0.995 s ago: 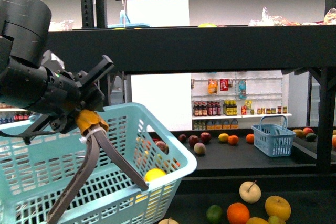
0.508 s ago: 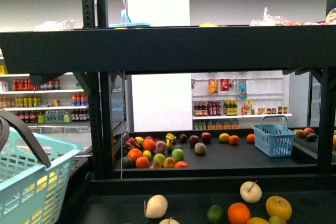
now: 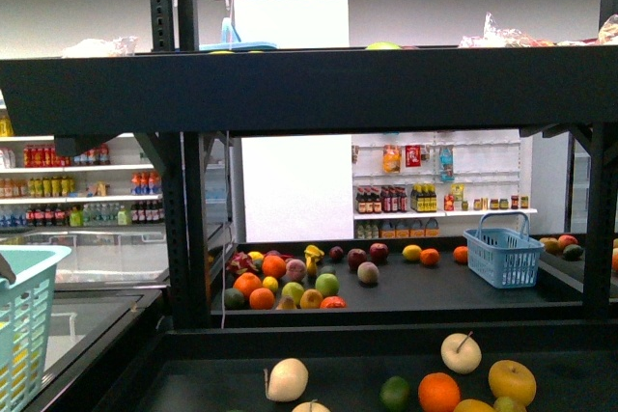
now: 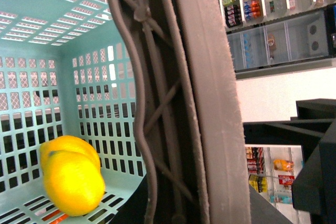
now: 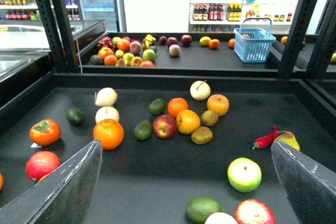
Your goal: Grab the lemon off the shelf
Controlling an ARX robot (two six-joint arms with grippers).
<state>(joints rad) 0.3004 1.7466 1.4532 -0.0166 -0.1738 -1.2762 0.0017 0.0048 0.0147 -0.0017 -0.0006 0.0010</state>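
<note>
The lemon [image 4: 73, 182] is a bright yellow oval lying on the floor of the teal basket [image 4: 47, 61], against a second yellow fruit behind it. My left gripper [image 4: 181, 129] is shut on the basket handle [image 4: 152, 103], a grey-brown ribbed bar. In the front view only the basket's corner [image 3: 24, 315] shows at the left edge. The black shelf [image 3: 309, 89] fills the front view. My right gripper [image 5: 186, 182] hangs open over the shelf's dark tray [image 5: 157, 182], with nothing between its fingers [image 5: 68, 187].
Loose fruit lies on the tray: a green apple [image 5: 244, 174], an orange [image 5: 108, 133], a red apple [image 5: 165, 126], a red chilli [image 5: 265, 139], a persimmon [image 5: 45, 131]. A far tray holds a fruit pile [image 3: 285, 282] and a blue basket [image 3: 502, 253]. Black uprights [image 5: 55, 19] flank the tray.
The teal basket and my left arm have swung left out of the front view; only the basket's corner remains at the left edge. The shelf's fruit is now uncovered.
</note>
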